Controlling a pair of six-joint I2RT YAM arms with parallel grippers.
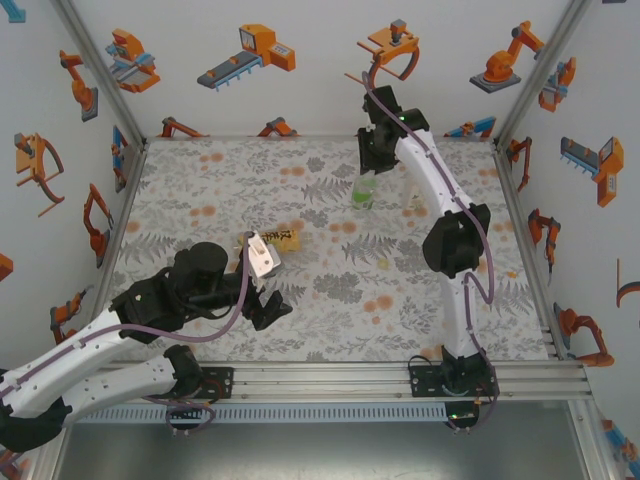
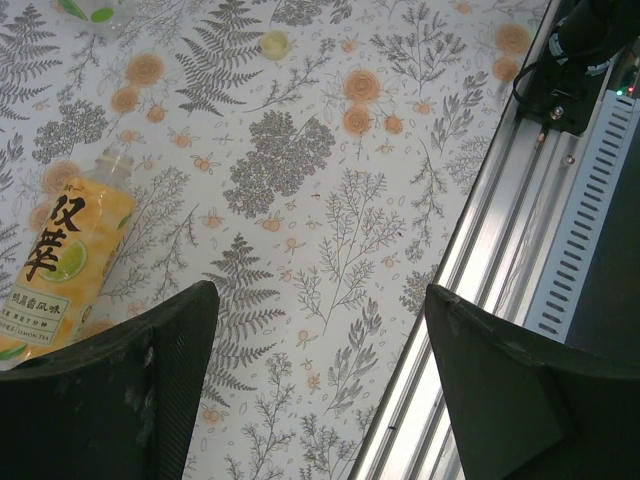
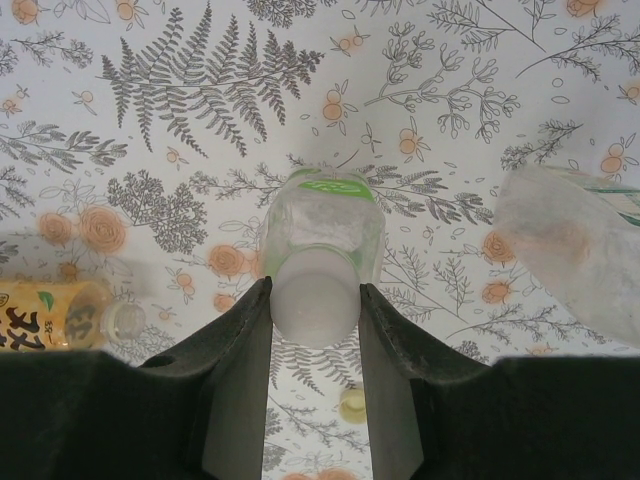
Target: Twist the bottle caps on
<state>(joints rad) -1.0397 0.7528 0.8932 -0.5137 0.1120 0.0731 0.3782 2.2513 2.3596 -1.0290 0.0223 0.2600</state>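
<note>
Right gripper (image 3: 315,292) pinched whitish top of clear bottle (image 3: 320,215), upright near far edge of desk (image 1: 200,180); cap or bare neck, unclear. Left gripper (image 2: 320,300) spread, empty, above near-left desk beside lying amber bottle (image 2: 60,260). Left wrist view gave its neck uncapped; top view too small to tell. Pale cap (image 3: 352,403) loose mid-desk. Third bottle (image 3: 575,240) blurred, cut off.

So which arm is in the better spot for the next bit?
Right, I'd say. The right pincer is shut on the top of the standing clear bottle, ready to twist. The left pincer is open, holding nothing, beside the lying yellow bottle.
</note>
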